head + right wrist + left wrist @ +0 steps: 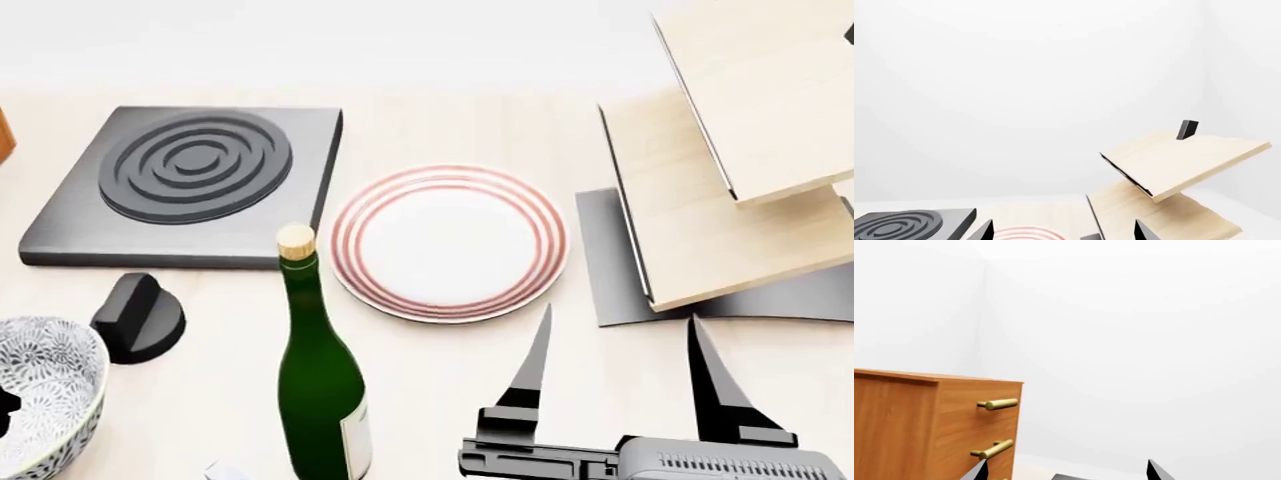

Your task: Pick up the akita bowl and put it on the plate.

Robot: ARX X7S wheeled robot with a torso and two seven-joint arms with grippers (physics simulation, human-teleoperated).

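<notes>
Akita bowl: deep round ceramic bowl, white with dense grey-black floral pattern (40, 395), sat at the near left edge of the head view on the pale wood desk (441, 385), partly cut off by the frame, upright, nothing gripping it.
Plate: flat round white plate with thin red rings at the rim (450, 242), lay mid-desk, bare, well apart from the bowl.
Bottle: tall dark green glass wine bottle with tan cork top (318, 370), stood upright between bowl and plate, its neck just beside the plate's near-left rim in the head view.
Burner: square dark grey stove burner with concentric rings (191, 180), far left, just beside the plate.
Knob: small black knob-shaped object (139, 317), on the desk between burner and bowl.
Rack: light wood slanted shelf panels on a dark grey base (727, 170), right of the plate.
Right tool: black two-finger tool (625, 365), fingers spread wide, holding nothing, hovered near the plate's near-right side.
Left tool: only two dark fingertips (977, 471) showed at the left wrist view's edge, set wide apart, nothing between them.
Drawer unit: orange-brown wooden drawer cabinet with brass bar handles (934, 425), seen in the left wrist view, with a sliver at the far left edge of the head view.
</notes>
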